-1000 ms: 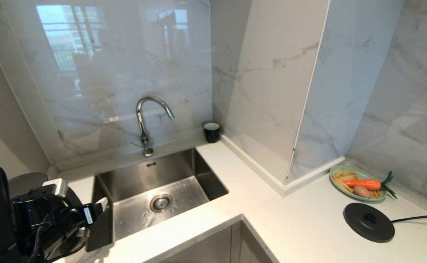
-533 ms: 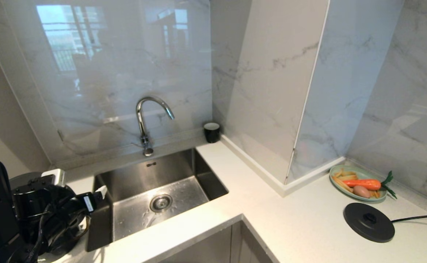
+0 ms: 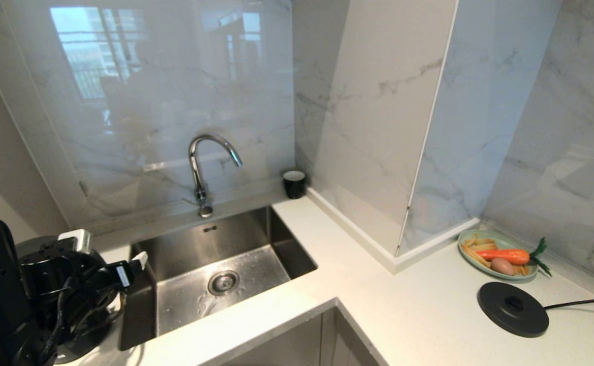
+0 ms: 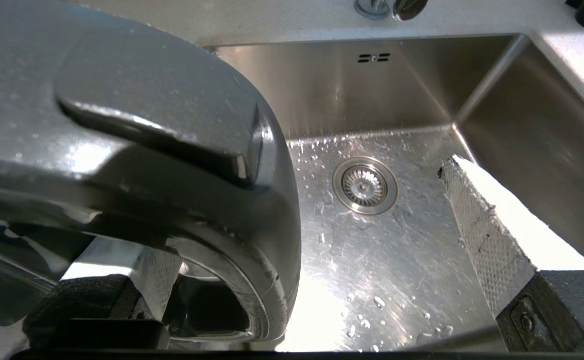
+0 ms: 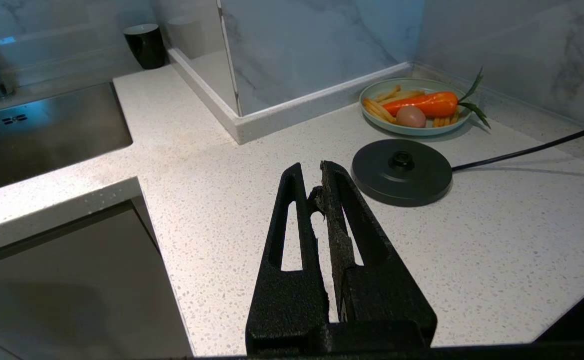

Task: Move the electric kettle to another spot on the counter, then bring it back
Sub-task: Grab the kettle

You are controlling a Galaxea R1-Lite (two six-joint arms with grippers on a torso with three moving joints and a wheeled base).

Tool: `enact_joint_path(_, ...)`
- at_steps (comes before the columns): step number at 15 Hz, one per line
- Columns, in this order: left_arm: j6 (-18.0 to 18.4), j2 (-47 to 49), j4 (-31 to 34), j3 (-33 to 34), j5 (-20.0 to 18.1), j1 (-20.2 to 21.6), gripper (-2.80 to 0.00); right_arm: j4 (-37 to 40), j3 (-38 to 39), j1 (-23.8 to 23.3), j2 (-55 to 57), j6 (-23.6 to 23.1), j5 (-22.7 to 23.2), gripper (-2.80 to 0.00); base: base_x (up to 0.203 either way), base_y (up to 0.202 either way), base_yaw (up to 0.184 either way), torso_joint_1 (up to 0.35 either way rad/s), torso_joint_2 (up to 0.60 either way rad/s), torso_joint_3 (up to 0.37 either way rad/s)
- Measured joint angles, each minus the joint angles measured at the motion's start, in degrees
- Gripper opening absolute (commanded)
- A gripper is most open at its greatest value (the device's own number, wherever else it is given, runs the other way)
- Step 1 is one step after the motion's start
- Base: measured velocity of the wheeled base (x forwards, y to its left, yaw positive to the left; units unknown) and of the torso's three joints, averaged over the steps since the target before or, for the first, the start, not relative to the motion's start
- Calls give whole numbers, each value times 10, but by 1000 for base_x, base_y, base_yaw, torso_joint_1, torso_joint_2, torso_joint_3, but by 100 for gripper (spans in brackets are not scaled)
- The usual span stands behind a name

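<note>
Hanging wide open at the near left corner of the counter, the left gripper had its two white-padded fingers spread on either side of the big loop handle of the electric kettle; whether either pad touched the handle could not be told. The glossy black kettle stood on the worktop just left of the steel sink, largely hidden behind the arm in the head view, while the left wrist view looked past the handle onto the wet sink floor and its drain. Over on the right side, the right gripper hung above the speckled worktop with its black fingers pressed together, holding nothing, near the round black base disc with its cord. Just beyond the disc sat a green plate of carrot, egg and fries. Farthest back, a small black cup stood in the corner by the marble wall, right of the tap.
</note>
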Motion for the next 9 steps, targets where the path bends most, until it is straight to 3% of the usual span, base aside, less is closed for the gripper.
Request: enact_joint_path(9,7,1,-1,1,0,0,0,0,0,0,0,0,0,-280,0,0,0,0,0,0)
